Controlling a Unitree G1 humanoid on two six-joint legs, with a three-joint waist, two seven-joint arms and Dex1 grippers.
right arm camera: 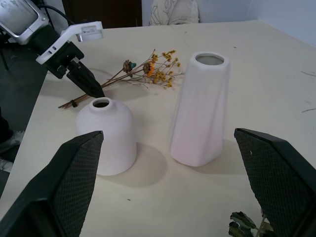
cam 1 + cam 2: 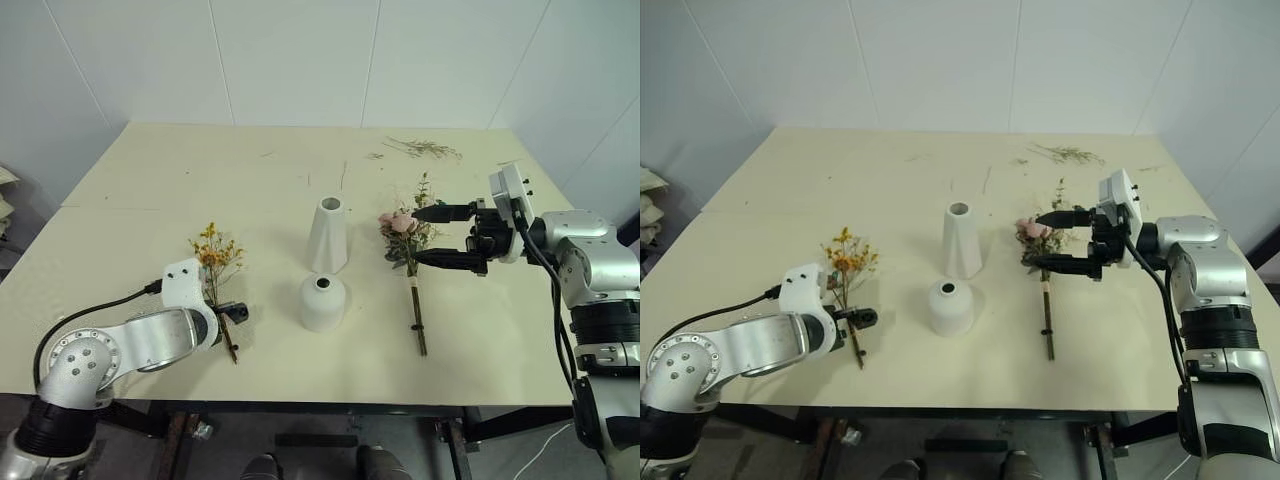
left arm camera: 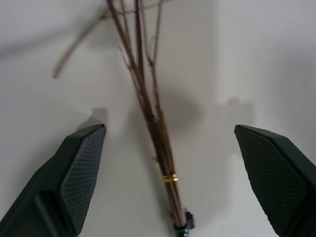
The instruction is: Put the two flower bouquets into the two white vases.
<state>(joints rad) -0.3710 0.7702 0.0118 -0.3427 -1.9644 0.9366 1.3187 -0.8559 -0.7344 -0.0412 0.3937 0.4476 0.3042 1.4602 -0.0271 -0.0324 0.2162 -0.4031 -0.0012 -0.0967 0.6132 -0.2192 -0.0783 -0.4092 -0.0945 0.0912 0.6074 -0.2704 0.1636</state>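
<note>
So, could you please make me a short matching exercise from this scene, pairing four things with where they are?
Things:
1. tall cone vase
2. rounded vase
3. pink rose bouquet
4. yellow-orange bouquet

Places:
A. lying beside the left gripper
B. nearest the table's front edge, in the middle
C. lying under the right gripper
D. just behind the rounded vase

Pairs: 1-D, 2-B, 3-C, 4-A

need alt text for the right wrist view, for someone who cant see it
Two white vases stand on a pale table, a short round vase and a tall cone vase, seen between the right gripper's open black fingers. Behind them a yellow-orange dried bouquet lies flat, with the left gripper at its stems.
</note>
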